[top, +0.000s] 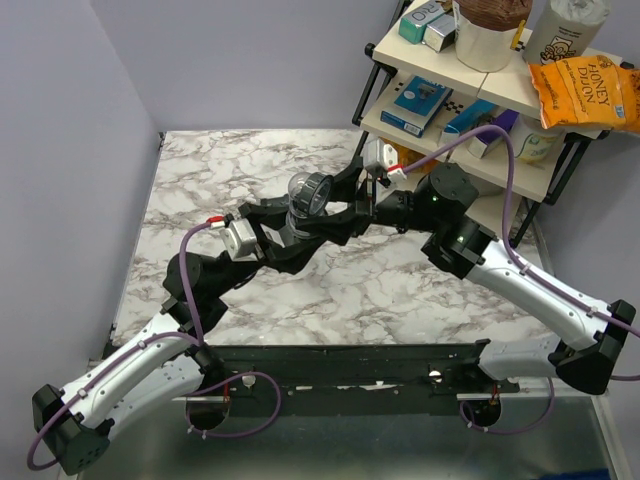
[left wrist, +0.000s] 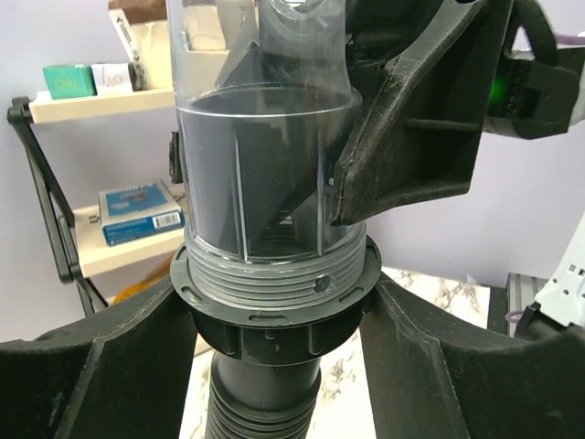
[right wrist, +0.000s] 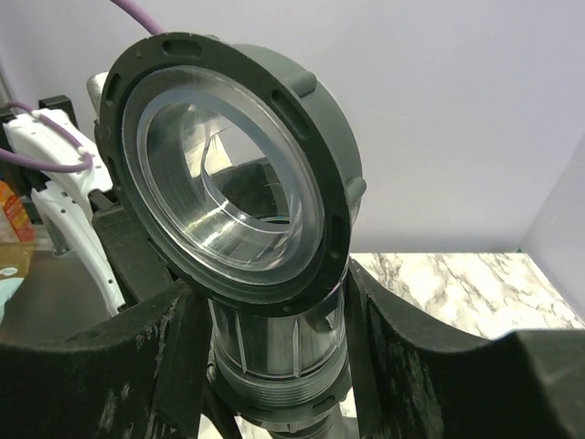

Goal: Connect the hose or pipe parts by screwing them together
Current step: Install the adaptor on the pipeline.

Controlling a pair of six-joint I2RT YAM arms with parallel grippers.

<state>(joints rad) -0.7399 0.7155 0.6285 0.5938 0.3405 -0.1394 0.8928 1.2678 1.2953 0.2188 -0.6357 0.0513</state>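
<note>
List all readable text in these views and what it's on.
"HONEY DIJON": orange bag.
Teal box: lettering too blurred to read.
Blue box: print and barcode label too small to read.
White pack: logo blurred.
No text seen on hose or fitting.

Marble-patterned table (top: 400, 290), both arms reaching in from the near edge and meeting above its middle. Clear fitting (top: 306, 196) with a grey ring held off the surface, open end tilted toward the camera. Right gripper (top: 332, 207) clamps it from the right. Left gripper (top: 292, 228) closes in lower down from the left, on the black hose (top: 298, 234), which is mostly lost among the dark fingers. Purple cables (top: 505, 175) loop over each arm. Shelf rack (top: 400, 60) at far right with boxes and an orange snack bag (top: 585, 92).
</note>
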